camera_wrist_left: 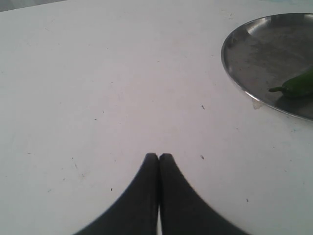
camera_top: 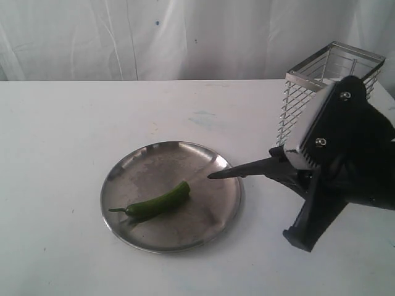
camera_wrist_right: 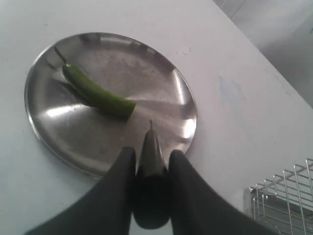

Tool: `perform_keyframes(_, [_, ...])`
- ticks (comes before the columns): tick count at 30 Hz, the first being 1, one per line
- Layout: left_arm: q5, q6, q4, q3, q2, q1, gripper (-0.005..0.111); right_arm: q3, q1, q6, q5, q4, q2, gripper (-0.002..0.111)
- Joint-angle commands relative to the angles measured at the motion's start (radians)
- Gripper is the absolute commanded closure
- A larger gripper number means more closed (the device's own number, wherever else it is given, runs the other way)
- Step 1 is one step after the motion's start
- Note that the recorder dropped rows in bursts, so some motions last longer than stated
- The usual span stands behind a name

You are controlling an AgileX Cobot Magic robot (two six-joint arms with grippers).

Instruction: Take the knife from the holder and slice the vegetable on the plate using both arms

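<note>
A green chili pepper (camera_top: 159, 203) lies on the round steel plate (camera_top: 203, 219), stem toward the left. My right gripper (camera_top: 281, 161) is shut on the black knife (camera_top: 241, 169), whose point reaches over the plate's right rim, a short way from the pepper's cut end. In the right wrist view the knife (camera_wrist_right: 151, 152) sits between the fingers (camera_wrist_right: 120, 169), aimed at the pepper (camera_wrist_right: 95, 93) on the plate (camera_wrist_right: 54, 132). My left gripper (camera_wrist_left: 159, 155) is shut and empty over bare table, with the plate (camera_wrist_left: 239, 54) and the pepper (camera_wrist_left: 298, 85) off to one side. It is out of the exterior view.
The wire holder (camera_top: 327, 77) stands at the back right, behind the right arm, also in the right wrist view (camera_wrist_right: 283, 203). A white cloth backdrop hangs behind the white table (camera_top: 62, 135).
</note>
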Motion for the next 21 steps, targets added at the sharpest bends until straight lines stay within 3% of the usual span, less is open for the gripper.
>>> perform_keyframes(1, [-0.004, 0.001, -0.011, 0.002, -0.003, 0.001, 0.107, -0.036, 0.058, 0.359, -0.072, -0.182, -0.008, 0.108])
perform_keyframes(4, [-0.004, 0.001, -0.011, 0.002, -0.003, 0.001, 0.107, -0.036, 0.058, 0.588, -0.097, -0.222, 0.016, 0.108])
perform_keyframes(11, [-0.004, 0.001, -0.011, 0.002, -0.003, 0.001, 0.107, -0.036, 0.058, 0.807, -0.038, -0.205, 0.151, 0.108])
perform_keyframes(21, [-0.004, 0.001, -0.011, 0.002, -0.003, 0.001, 0.107, -0.033, 0.058, 0.963, -0.354, 0.039, 0.162, 0.108])
